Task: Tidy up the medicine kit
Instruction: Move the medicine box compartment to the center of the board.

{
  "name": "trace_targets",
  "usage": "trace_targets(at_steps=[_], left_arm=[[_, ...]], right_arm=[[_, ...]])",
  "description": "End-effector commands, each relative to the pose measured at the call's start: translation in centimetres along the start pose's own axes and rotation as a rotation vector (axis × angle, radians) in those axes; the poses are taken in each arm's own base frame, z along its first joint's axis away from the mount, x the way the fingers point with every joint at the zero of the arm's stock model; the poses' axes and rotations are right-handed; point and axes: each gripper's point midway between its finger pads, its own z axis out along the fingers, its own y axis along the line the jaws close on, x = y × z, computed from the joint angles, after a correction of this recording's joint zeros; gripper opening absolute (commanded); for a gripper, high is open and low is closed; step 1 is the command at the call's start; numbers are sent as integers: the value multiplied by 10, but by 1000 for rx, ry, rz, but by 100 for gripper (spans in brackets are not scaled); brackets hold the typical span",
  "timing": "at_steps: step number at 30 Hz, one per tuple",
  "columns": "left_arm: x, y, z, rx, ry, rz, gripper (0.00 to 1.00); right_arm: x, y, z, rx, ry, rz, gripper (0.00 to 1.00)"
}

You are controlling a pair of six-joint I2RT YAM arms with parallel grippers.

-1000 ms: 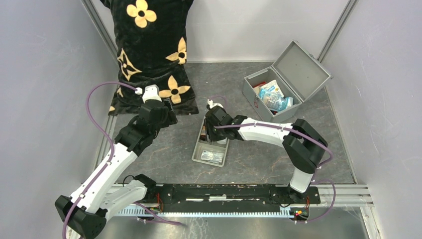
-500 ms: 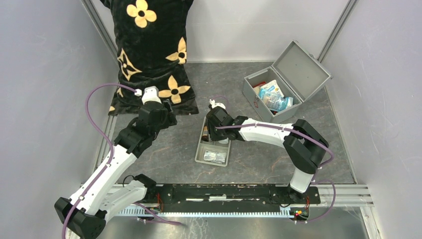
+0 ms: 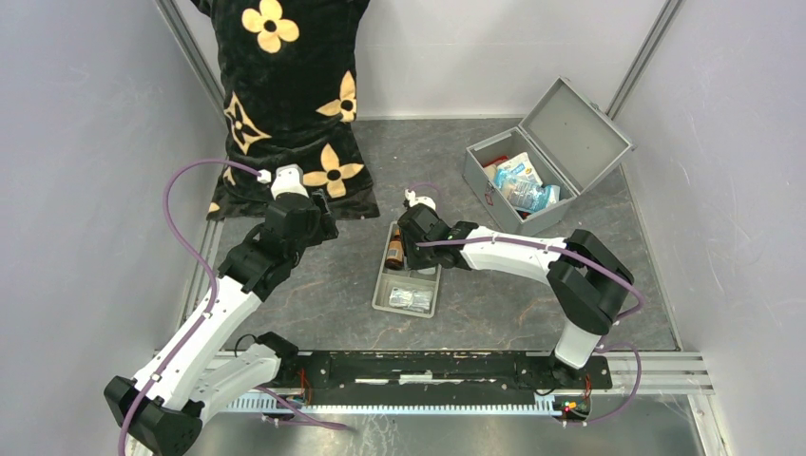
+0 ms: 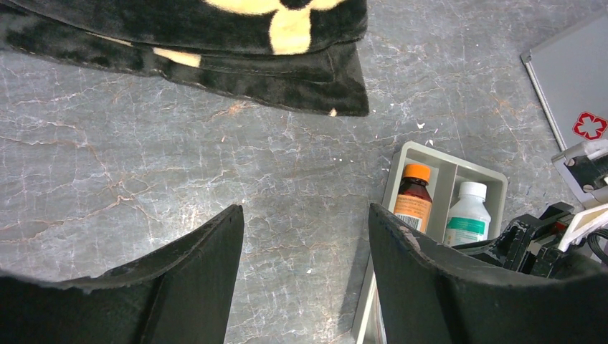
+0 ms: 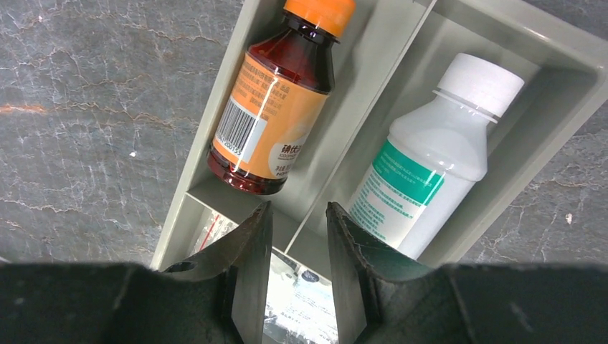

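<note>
Free room at 9 o'clock of tray; blocked at 11 and 2.
Bare table at 9; pillow at 11; medicine kit, lid up, at 2. Right gripper fingers straddle tray divider, brown bottle and white bottle flanking.

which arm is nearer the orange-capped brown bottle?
Right. The right arm hangs over the tray, jaws at the bottle's base; the left arm hovers left of the tray, apart.

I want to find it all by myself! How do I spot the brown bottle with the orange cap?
Find the big black pillow with yellow flowers, then the grey tray just in front of it, to the right. The brown bottle lies in the tray's left slot beside a white bottle. Only it has an orange cap; the neighbour's is white.
</note>
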Motion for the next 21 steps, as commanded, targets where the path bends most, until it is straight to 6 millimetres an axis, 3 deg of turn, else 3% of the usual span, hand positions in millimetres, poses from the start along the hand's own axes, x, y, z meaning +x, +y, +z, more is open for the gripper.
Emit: trace_targets(at_steps=[1,15,21], left_arm=[[-8,-2,2,4,-36,-17,71],[-9,0,2,-13,-33,-2,71],[-9,2,2,-23,-30,-1,71]], right_arm=[[2,-7,3,26,4,-8,39],[26,-15,32,69,134,-105,29],[19,-18,36,94,152,-221,17]])
